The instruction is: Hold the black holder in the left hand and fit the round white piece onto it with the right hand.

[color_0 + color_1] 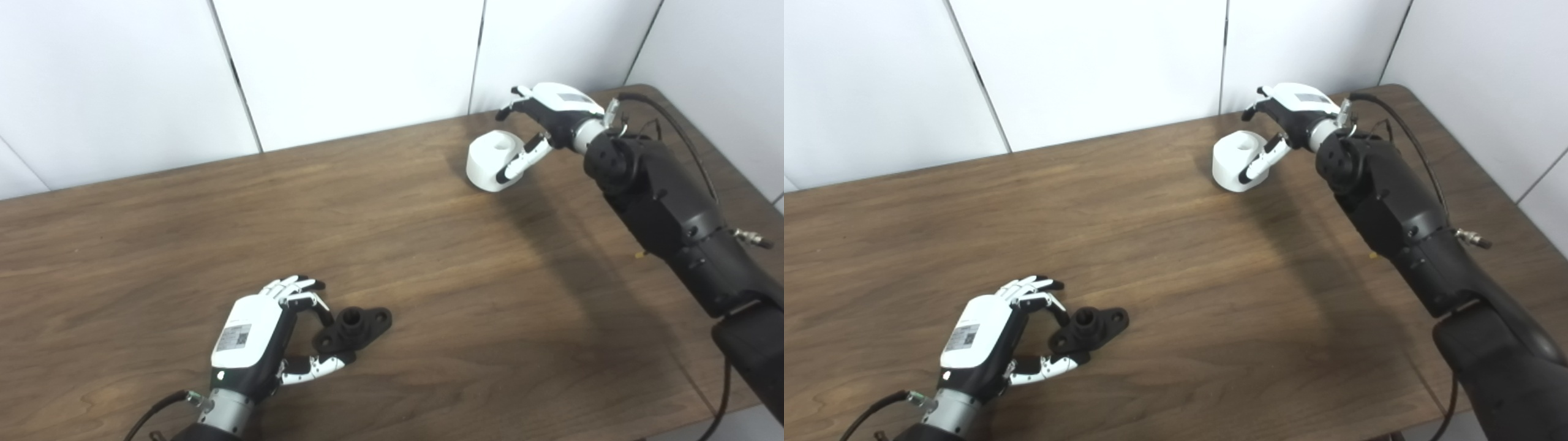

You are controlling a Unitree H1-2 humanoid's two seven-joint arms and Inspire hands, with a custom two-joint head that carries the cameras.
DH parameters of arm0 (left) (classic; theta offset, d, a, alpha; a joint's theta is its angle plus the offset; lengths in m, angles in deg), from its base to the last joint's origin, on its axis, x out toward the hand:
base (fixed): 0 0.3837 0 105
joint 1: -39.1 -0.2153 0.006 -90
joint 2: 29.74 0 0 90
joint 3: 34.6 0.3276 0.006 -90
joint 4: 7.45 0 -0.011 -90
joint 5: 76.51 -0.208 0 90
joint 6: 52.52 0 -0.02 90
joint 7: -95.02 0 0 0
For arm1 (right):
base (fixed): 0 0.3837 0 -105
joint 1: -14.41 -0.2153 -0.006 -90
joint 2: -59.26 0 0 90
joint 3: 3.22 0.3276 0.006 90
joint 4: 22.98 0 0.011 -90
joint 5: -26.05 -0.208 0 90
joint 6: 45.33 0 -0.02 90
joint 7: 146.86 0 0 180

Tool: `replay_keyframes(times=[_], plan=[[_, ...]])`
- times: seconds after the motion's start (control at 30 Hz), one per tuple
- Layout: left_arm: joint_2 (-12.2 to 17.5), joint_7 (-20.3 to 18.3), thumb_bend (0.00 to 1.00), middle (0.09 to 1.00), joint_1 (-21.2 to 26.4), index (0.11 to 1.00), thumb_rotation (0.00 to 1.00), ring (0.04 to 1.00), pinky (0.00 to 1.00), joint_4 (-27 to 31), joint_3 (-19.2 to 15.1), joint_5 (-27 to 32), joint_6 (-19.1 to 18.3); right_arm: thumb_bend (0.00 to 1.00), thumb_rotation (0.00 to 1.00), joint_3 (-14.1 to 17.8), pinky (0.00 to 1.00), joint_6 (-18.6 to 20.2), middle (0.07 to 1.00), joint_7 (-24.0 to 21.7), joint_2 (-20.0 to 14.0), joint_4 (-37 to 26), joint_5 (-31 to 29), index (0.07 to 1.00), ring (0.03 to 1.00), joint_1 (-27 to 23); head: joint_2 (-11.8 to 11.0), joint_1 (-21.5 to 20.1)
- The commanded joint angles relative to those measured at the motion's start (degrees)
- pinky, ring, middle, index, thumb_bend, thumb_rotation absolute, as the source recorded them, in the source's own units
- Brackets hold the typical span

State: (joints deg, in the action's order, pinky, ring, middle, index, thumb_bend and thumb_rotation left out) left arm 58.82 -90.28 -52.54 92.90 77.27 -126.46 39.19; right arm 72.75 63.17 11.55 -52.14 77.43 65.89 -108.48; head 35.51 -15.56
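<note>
The black holder, a small flanged part with a raised socket, lies on the wooden table near the front left. My left hand is curled over its left end, fingers above and thumb below, pinching it. At the back right sits the round white piece, a short cylinder with a hole in its top. My right hand reaches around it: the thumb lies against its near side, while the fingers arch apart behind it with a small gap showing.
White wall panels stand just behind the table's far edge. The table's right edge and rounded corner are close to the right arm, which has a cable running along it.
</note>
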Motion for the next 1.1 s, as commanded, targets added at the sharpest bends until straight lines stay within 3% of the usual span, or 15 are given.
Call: replay_keyframes(times=[0.0,0.7,1.07], plan=[[0.86,-4.86,0.52,0.803,-2.08,0.489,0.05,0.866,0.86,-4.25,1.35,-2.20,-4.57,1.00,0.35,0.32,1.00,-0.66,1.000,0.25,-1.53,-1.99,0.77,0.793,1.000,-3.16,0.14,0.09],[0.80,-4.42,0.52,0.798,-2.18,0.489,0.05,0.857,0.85,-4.41,1.74,-2.18,-4.47,1.00,0.36,-0.47,1.00,-0.45,1.000,-0.82,-1.03,-1.84,0.72,0.796,1.000,-3.47,0.54,0.50],[0.97,-4.71,0.52,0.803,-2.08,0.489,0.05,0.861,0.85,-4.34,1.73,-1.99,-4.66,1.00,0.35,-0.68,1.00,-0.95,1.000,-1.47,-1.27,-1.68,0.56,0.752,1.000,-3.22,0.56,0.45]])
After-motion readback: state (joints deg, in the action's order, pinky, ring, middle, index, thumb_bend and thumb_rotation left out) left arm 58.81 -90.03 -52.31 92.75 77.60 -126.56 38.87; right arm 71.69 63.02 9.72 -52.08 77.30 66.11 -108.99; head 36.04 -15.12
